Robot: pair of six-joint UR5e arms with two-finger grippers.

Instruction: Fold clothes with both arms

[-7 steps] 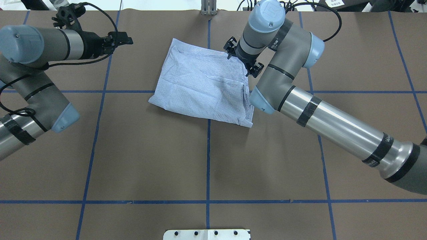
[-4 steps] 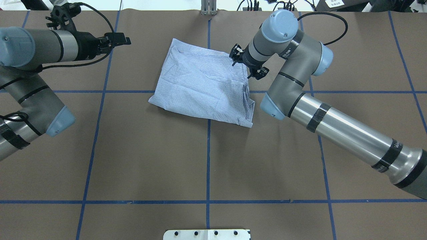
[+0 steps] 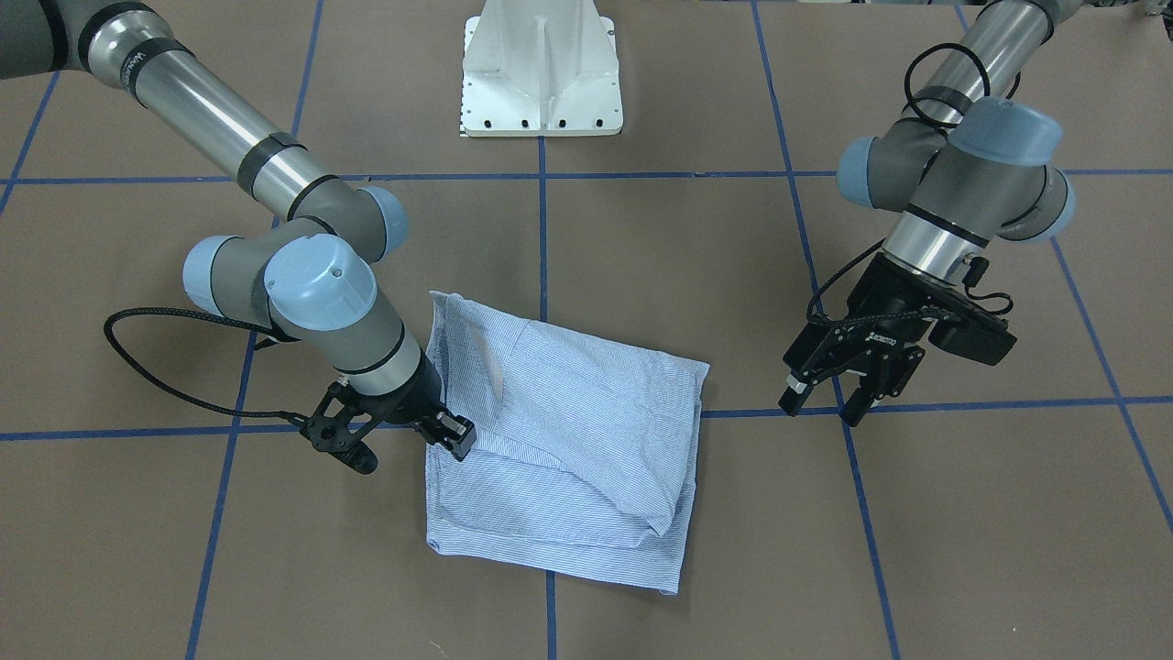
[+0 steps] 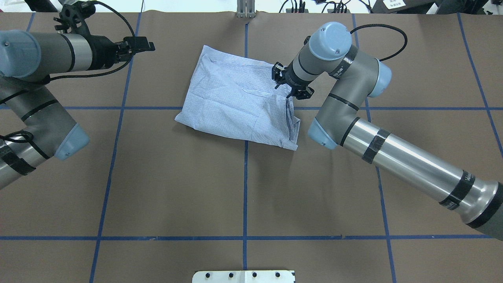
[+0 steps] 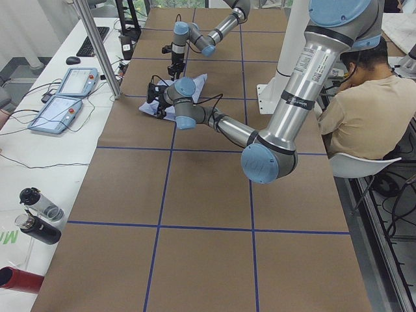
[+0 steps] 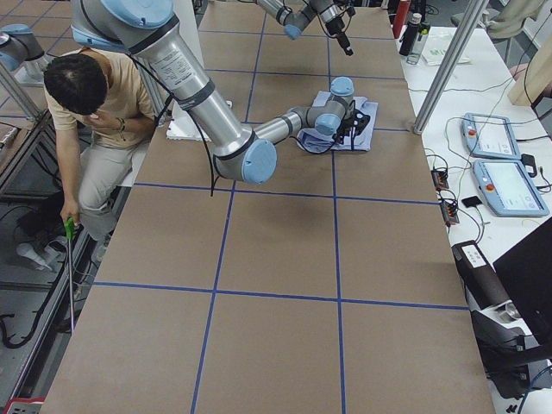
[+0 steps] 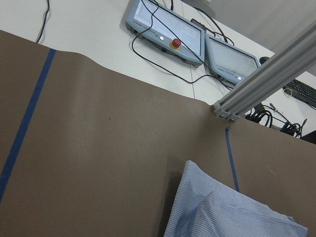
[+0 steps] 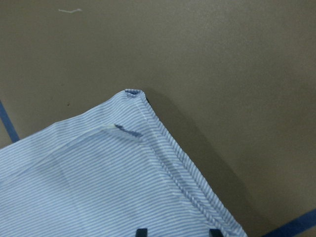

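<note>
**Right jaws part open over the shirt's edge, left jaws idle**

The light-blue, finely white-striped button shirt (image 4: 235, 102), folded to a rough square, lies flat on the brown paper-covered counter (image 4: 177, 188). The silver-grey right arm (image 4: 393, 157) holds the right jaws part open near the packet's side edge. Both fingers are over cloth, just inside the edge, and nothing is pinched. On the left arm (image 3: 953, 202), the left jaws hang open and empty, well apart from the shirt. This looks like a grasp being lined up for another fold. Next, the right jaws must drop and close on every hem layer, and the left jaws must come across to a matching corner.
</note>
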